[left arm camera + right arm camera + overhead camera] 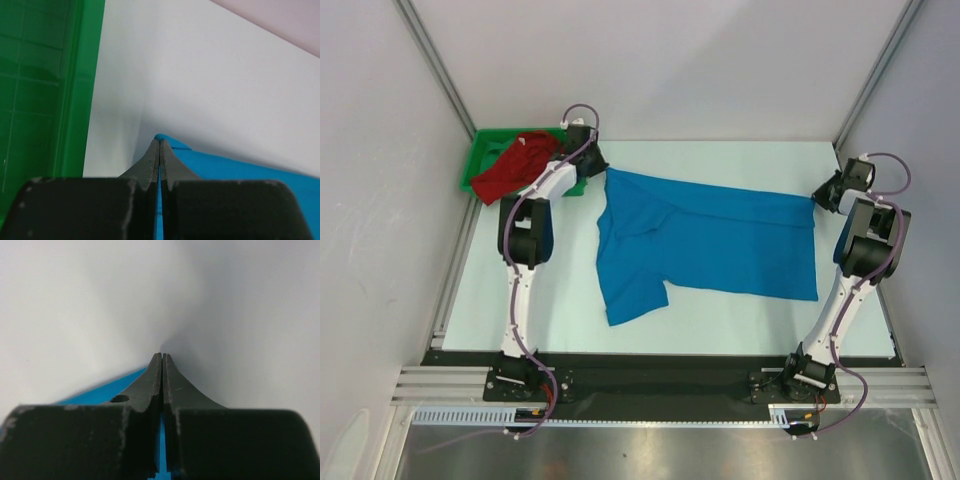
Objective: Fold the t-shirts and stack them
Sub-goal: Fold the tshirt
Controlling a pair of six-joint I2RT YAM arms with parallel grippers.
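At the far side of the table (740, 320), the blue t-shirt (710, 245) lies spread and is pinched at two far corners; the left gripper (602, 170) holds the corner nearest the green tray (478, 165), the right gripper (817, 198) the opposite end of the same edge. Red t-shirt (515, 168): crumpled in the tray, partly over its rim, not held. Step in hand, as judged: laying the held edge down at the far side to release it. To do it well, both arms should stay low together at the far side; the span between them should stay taut so the edge lands straight; slack would let the middle sag and crease; release should come only once the cloth rests flat. Jaws: both wrist views show them pressed flat together, no gap visible, with blue cloth emerging from the seam between them; each is thus clenched on the blue t-shirt, gripping only a thin bite of fabric near the tip.
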